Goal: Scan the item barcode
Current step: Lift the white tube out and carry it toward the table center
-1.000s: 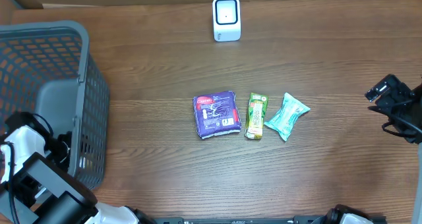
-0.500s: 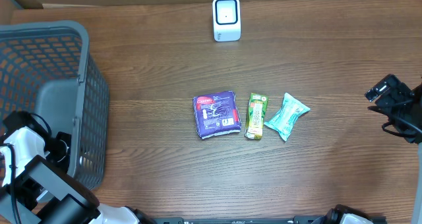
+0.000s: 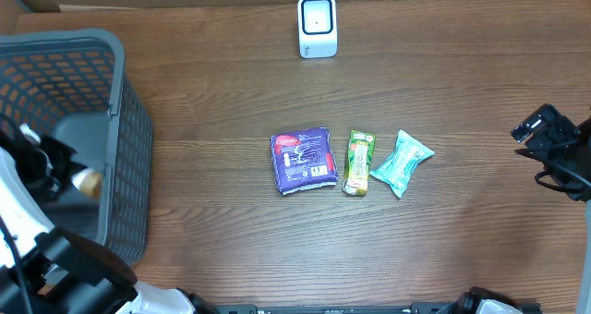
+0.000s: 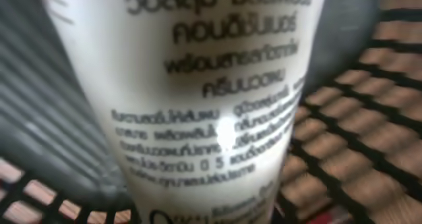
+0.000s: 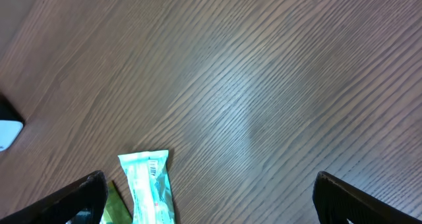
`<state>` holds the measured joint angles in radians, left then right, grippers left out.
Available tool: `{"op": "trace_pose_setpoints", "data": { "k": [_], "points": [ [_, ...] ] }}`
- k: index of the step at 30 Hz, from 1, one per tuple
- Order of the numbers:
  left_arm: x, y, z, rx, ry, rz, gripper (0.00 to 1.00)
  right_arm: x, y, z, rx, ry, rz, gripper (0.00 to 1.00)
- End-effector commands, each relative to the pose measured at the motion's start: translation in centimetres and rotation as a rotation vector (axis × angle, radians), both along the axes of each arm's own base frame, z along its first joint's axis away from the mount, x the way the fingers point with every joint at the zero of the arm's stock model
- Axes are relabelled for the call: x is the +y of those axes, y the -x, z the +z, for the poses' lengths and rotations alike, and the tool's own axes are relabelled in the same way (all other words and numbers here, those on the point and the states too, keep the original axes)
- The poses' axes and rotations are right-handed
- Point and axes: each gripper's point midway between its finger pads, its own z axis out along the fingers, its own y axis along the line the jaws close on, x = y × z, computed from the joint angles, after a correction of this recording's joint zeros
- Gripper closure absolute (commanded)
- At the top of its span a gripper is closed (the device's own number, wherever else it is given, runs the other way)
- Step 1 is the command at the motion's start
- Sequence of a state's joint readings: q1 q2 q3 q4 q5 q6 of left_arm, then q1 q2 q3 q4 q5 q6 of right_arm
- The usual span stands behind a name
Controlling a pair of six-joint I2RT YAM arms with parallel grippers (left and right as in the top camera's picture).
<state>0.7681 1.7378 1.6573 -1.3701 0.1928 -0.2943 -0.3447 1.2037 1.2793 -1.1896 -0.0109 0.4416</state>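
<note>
Dark wood table [image 3: 231,92], midway through a checkout run: a white tube [image 4: 211,99] (Thai print facing out, no barcode in sight) sits clamped between your left gripper's [image 3: 60,166] jaws, inside the grey basket [image 3: 83,46]. Judged step: pick-up done, lift-out next. Carry it to the scanner [image 3: 317,25], well apart from those jaws, barcode turned toward it. Your right gripper [image 5: 210,181] waits, jaws wide apart.

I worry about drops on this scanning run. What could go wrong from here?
The left hand grips the white tube inside the grey basket, so lifting it could snag the mesh wall. The tube looks smooth and rounded, so it might slip or twist. The scanner stands far across the table, a long carry for that grip.
</note>
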Motion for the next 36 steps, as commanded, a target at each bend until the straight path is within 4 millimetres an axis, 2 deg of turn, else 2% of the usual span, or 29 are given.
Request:
{"op": "trace_pose_setpoints", "data": {
  "k": [1, 5, 9, 13, 17, 20, 25, 31, 36],
  "points": [
    [0.4, -2.0, 6.0, -0.073, -0.163, -0.101, 0.96, -0.3, -0.3, 0.7, -0.021, 0.011, -0.009, 0.0],
    [-1.6, -3.6, 11.9, -0.156, -0.267, -0.178, 0.96, -0.3, -0.3, 0.7, -0.021, 0.011, -0.009, 0.0],
    [-5.8, -5.1, 16.5, -0.248, -0.339, -0.36, 0.96, -0.3, -0.3, 0.7, -0.021, 0.011, -0.009, 0.0],
    [-11.8, -5.9, 18.5, -0.296, -0.358, -0.584, 0.96, -0.3, -0.3, 0.7, -0.02, 0.011, -0.009, 0.0],
    [-18.6, -6.9, 18.0, -0.318, -0.329, -0.804, 0.96, -0.3, -0.3, 0.7, -0.021, 0.011, -0.009, 0.0],
    [-22.7, -7.2, 16.3, -0.272, -0.311, -0.931, 0.96, -0.3, -0.3, 0.7, -0.021, 0.011, -0.009, 0.0],
    [-26.3, -7.1, 10.7, -0.101, -0.269, -0.95, 0.96, -0.3, -0.3, 0.7, -0.021, 0.011, -0.009, 0.0],
    [-28.0, -6.4, 2.2, 0.054, -0.174, -0.889, 0.96, -0.3, -0.3, 0.7, -0.021, 0.011, -0.009, 0.0],
    [-30.2, -5.8, -4.6, 0.064, -0.074, -0.944, 0.96, -0.3, -0.3, 0.7, -0.021, 0.011, -0.009, 0.0]
  ]
}}
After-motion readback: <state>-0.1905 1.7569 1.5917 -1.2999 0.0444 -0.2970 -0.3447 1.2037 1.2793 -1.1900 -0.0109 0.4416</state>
